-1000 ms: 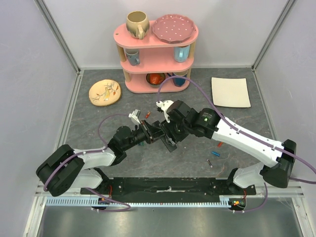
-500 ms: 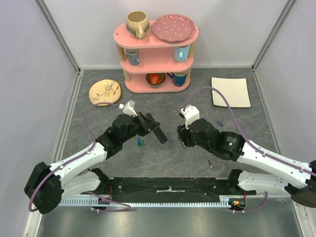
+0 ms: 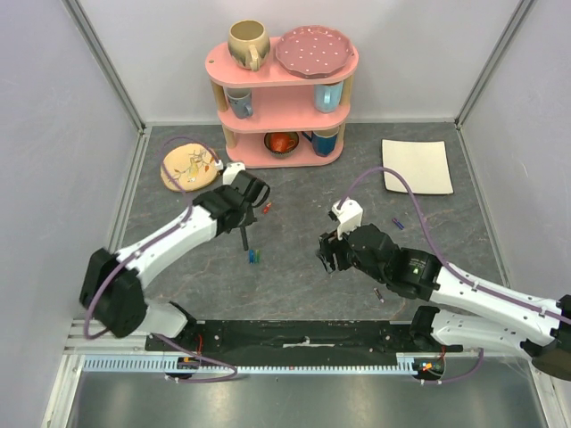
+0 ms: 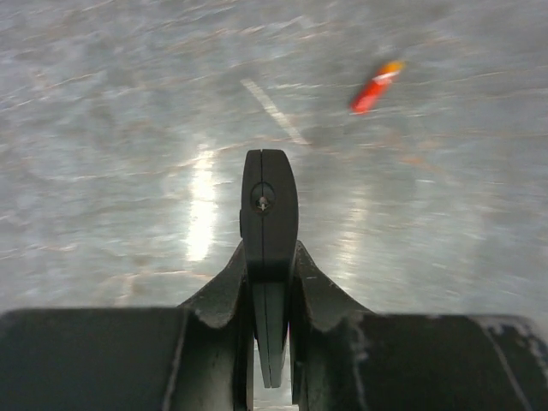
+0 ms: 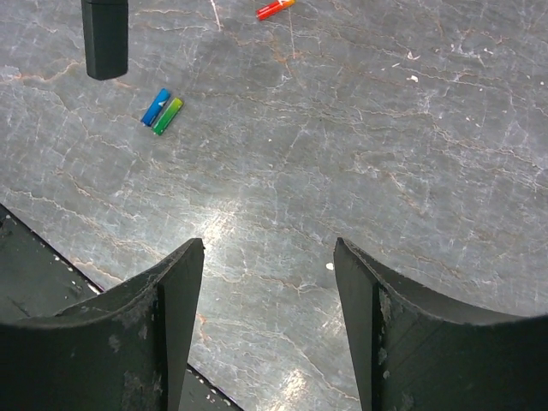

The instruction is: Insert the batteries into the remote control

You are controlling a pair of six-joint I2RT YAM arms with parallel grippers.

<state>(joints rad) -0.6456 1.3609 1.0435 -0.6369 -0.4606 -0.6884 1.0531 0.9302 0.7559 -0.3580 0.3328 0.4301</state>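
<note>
My left gripper is clamped hard on the remote control. Its fingers pinch the two flat faces, so in the wrist view the bar shows edge-on, sticking out past the tips at centre frame. From the top view the remote control hangs as a thin dark sliver below the left gripper, left of centre, its free end over the table.

My right gripper stands wide open with nothing between its fingers. It sits right of centre in the top view.

A blue and a green battery lie side by side at upper left of the right wrist view, just below the remote's end. A red-orange battery lies at the top edge. A blue-purple one and a grey one lie further right.

I judge the remote light, stiff and smooth-skinned, so a firm pinch on the flats is right. The batteries look hard, light and prone to roll, so I would close across the barrel at mid-length.
</note>
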